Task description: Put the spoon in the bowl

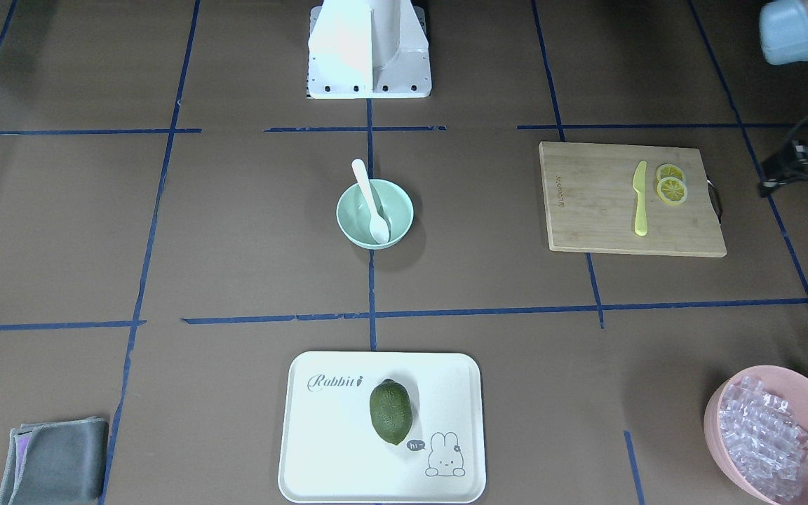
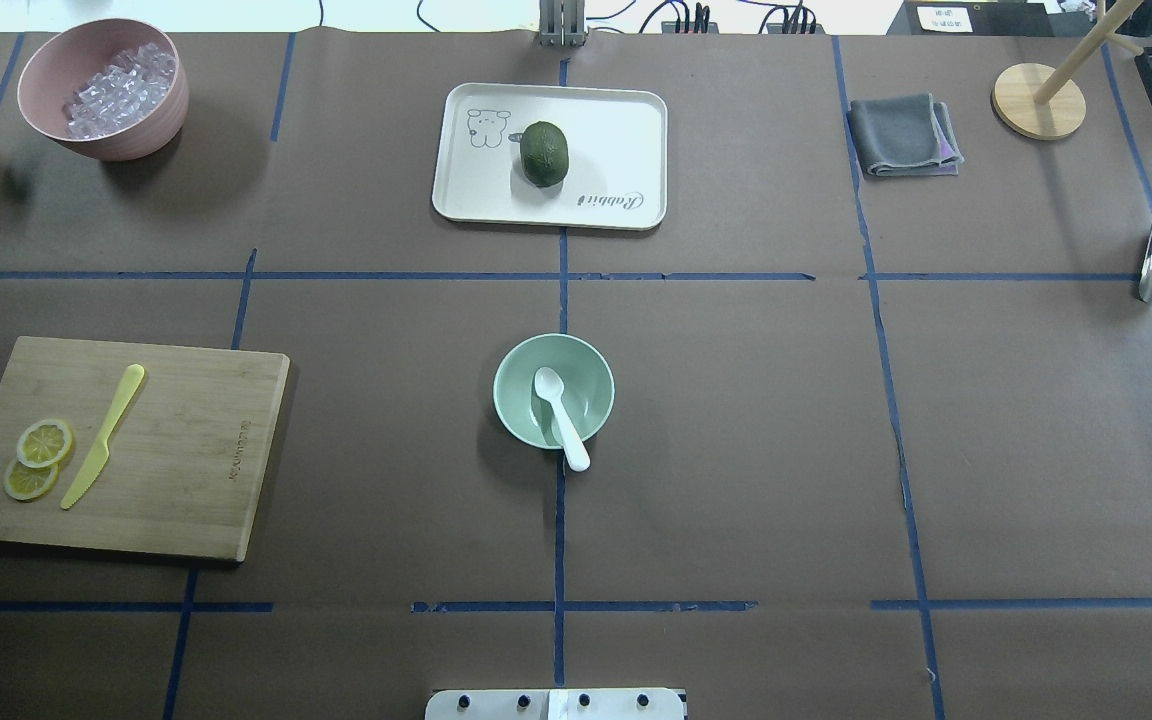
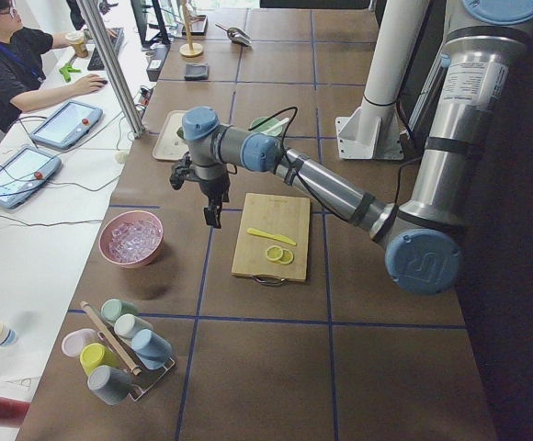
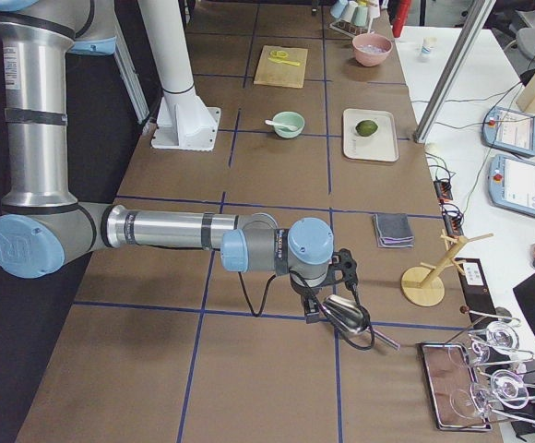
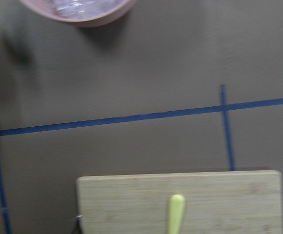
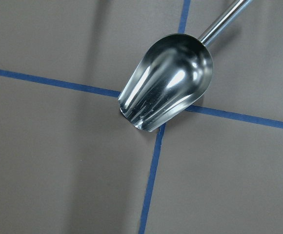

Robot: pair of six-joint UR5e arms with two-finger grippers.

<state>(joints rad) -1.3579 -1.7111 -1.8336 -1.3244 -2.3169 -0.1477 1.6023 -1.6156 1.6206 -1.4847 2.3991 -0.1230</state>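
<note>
Brown-papered bench [image 2: 736,450] bears the bowl [image 2: 598,392], the spoon [image 2: 561,420] propped scoop-down inside against its rim, seemingly done; both the left pincer [image 3: 215,219] and right pincer [image 4: 317,312] stand apart.

Gap of both jaws wide.
</note>
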